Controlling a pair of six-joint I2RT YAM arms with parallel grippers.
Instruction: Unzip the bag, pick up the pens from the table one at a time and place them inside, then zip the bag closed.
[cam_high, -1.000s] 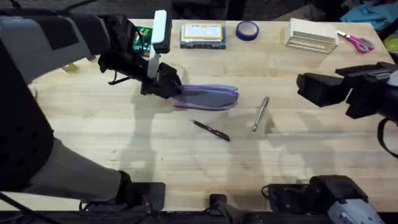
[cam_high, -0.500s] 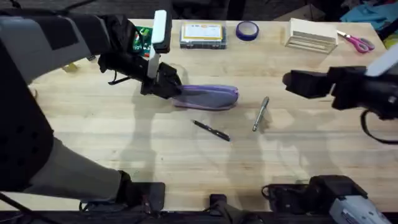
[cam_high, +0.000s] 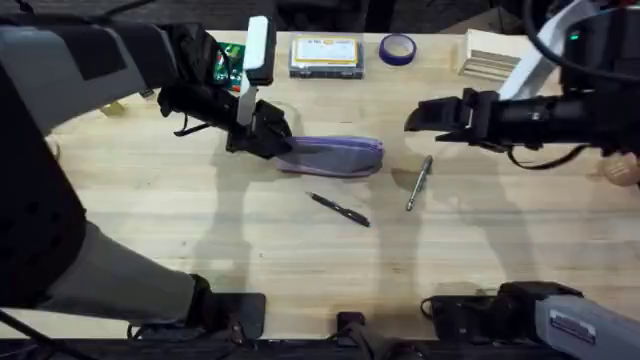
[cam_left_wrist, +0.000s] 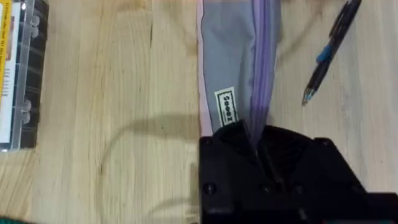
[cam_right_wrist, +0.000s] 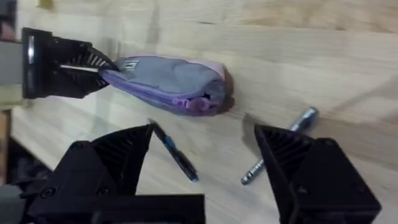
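Note:
The lilac and grey bag (cam_high: 335, 156) lies on the table (cam_high: 300, 260) left of centre, its zipper closed along the top. My left gripper (cam_high: 262, 136) is shut on the bag's left end; the left wrist view shows its black fingers (cam_left_wrist: 224, 162) clamped over the zipper seam of the bag (cam_left_wrist: 236, 56). The dark pen (cam_high: 340, 210) lies just in front of the bag, and the silver pen (cam_high: 419, 183) lies to its right. My right gripper (cam_high: 412, 120) hovers open above and right of the bag's right end (cam_right_wrist: 208, 93), holding nothing, with both pens (cam_right_wrist: 175, 153) (cam_right_wrist: 280, 149) below it.
Along the far edge stand a clear plastic box with a yellow label (cam_high: 325, 55), a purple tape roll (cam_high: 398, 48) and a pale wooden box (cam_high: 500, 55). The near half of the table is open wood.
My right arm has swung left from the table's right side to hover near the bag's right end. The left gripper, the bag and both pens have stayed still.

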